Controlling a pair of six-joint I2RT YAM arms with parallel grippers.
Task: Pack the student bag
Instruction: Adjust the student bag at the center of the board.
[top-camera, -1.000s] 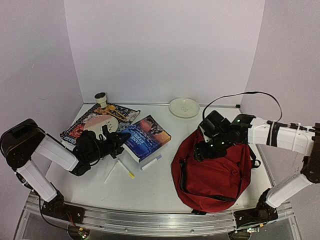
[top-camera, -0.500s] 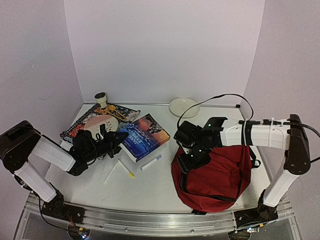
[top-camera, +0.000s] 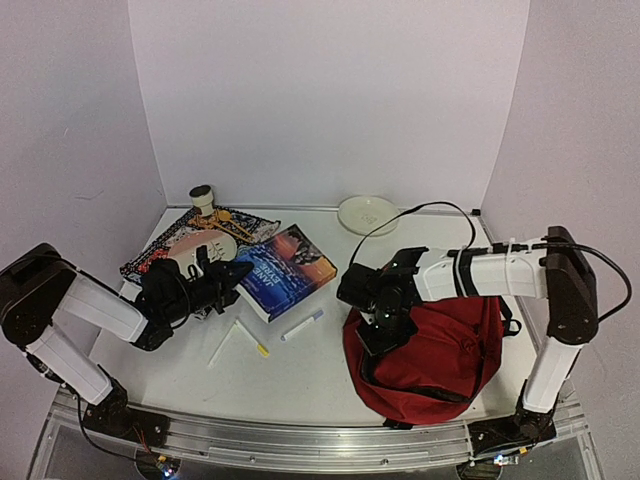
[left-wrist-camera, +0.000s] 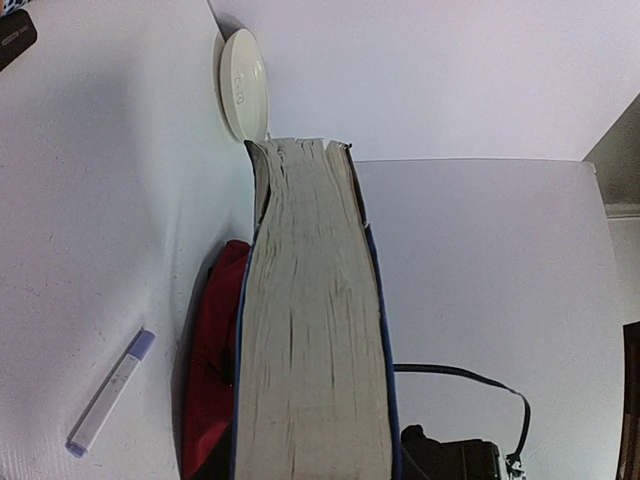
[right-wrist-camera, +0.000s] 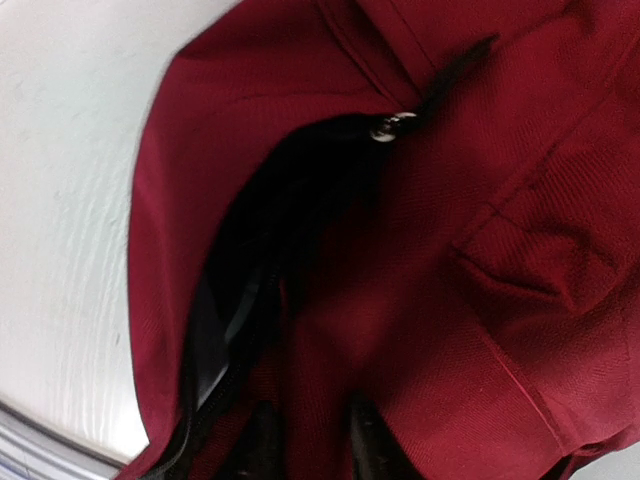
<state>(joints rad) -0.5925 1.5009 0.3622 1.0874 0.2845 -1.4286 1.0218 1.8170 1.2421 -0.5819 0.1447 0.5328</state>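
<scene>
The student bag (top-camera: 430, 345) is a dark-red backpack lying flat on the right of the table. Its zipper gapes, showing a dark opening (right-wrist-camera: 265, 240) below a metal zipper pull (right-wrist-camera: 386, 127). My right gripper (top-camera: 375, 322) sits at the bag's left edge, open over the red fabric (right-wrist-camera: 310, 440) beside the opening. My left gripper (top-camera: 222, 278) is shut on the near-left edge of a thick blue paperback book (top-camera: 288, 270). The book's page block (left-wrist-camera: 310, 340) runs up the middle of the left wrist view and hides the fingers.
A white marker with purple ends (top-camera: 302, 325) and two thin white pens (top-camera: 240, 338) lie in front of the book. A patterned cloth (top-camera: 160, 255) holding a pale object and a small cup (top-camera: 202, 195) sits at the back left. A white plate (top-camera: 368, 214) stands at the back.
My right gripper has swung left from the bag's top to its left edge and is open over the fabric. The left gripper and book have barely shifted.
</scene>
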